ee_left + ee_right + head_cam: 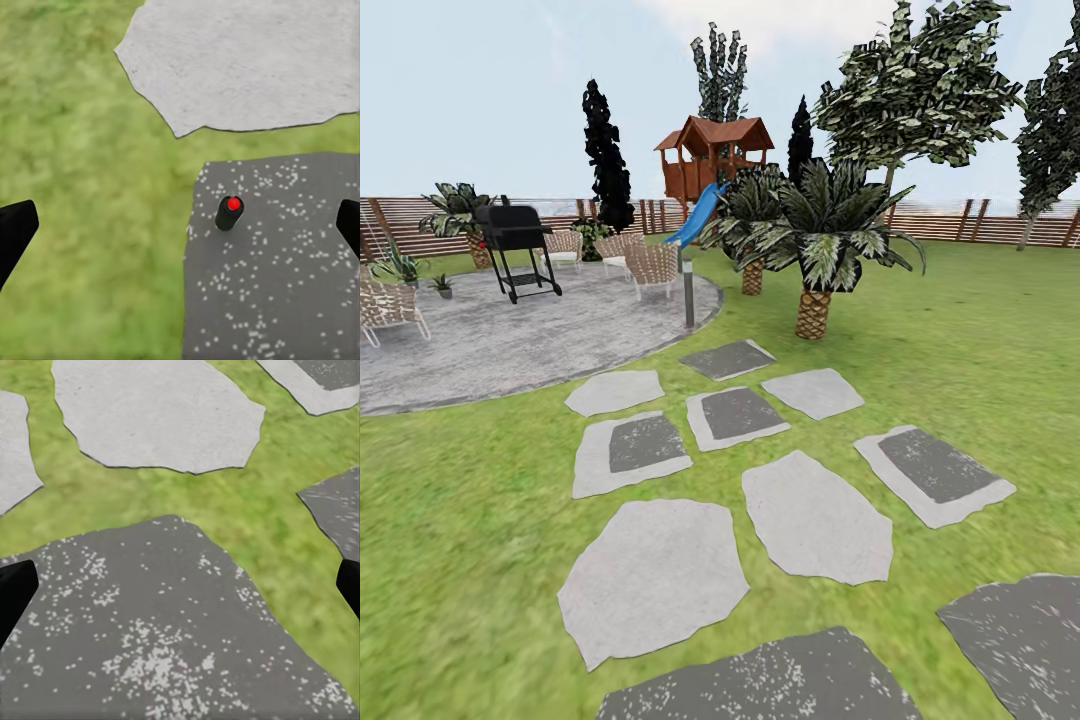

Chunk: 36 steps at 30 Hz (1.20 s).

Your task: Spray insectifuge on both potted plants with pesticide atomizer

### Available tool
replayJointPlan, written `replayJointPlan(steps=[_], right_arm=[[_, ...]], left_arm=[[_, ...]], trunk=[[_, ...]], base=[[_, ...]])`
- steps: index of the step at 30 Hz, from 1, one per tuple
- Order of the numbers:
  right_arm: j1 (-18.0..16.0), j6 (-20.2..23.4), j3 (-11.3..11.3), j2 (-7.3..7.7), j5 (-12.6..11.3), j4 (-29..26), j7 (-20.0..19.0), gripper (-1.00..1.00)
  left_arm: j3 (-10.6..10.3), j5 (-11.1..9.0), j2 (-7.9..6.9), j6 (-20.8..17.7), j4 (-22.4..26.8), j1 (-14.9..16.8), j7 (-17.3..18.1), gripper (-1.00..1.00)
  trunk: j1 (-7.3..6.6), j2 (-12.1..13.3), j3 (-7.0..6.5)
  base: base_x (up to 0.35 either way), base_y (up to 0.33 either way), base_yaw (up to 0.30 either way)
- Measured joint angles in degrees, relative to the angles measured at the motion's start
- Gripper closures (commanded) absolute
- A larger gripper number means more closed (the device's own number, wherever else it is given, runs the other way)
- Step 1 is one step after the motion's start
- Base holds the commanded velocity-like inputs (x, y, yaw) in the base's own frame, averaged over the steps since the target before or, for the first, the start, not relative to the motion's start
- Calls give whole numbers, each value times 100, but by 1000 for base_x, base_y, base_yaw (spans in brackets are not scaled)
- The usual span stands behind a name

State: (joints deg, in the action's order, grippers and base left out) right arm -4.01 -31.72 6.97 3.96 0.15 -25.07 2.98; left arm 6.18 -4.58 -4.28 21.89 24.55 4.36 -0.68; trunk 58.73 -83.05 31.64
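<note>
The pesticide atomizer (229,212) stands upright on a dark speckled stepping stone (285,277); from above it is a small dark cylinder with a red top. My left gripper (180,232) hovers high over it, open, its black fingertips (15,229) spread wide at the sides. My right gripper (180,589) is open too, above the same dark stone (150,622) with nothing between its fingers. In the head view, one small potted plant (442,285) sits far off on the left of the round grey patio (510,340), with another leafy plant (400,266) beside it.
Stepping stones (815,515) cross the lawn toward the patio. On the patio stand a black grill (515,250), wicker seats (650,265) and a grey bollard lamp (688,290). Palms (820,250) grow to the right; a slat fence (960,225) and a play tower (712,155) lie behind.
</note>
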Motion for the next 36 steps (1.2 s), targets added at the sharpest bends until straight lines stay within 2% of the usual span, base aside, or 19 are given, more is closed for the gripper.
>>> replayJointPlan(steps=[24,29,36], right_arm=[[0,2,0,0,-3,-5,4,-100],[-1,-2,5,0,-8,-8,13,-100],[-2,-3,6,0,-8,-6,15,-100]], left_arm=[[-7,11,-1,0,-41,0,11,-100],[-6,12,-1,-1,-48,-1,7,-100],[-8,9,-1,-1,0,-9,1,-100]], trunk=[[505,-921,412],[614,-1122,502],[615,-1123,503]], base=[[0,0,4],[0,0,200],[0,0,268]])
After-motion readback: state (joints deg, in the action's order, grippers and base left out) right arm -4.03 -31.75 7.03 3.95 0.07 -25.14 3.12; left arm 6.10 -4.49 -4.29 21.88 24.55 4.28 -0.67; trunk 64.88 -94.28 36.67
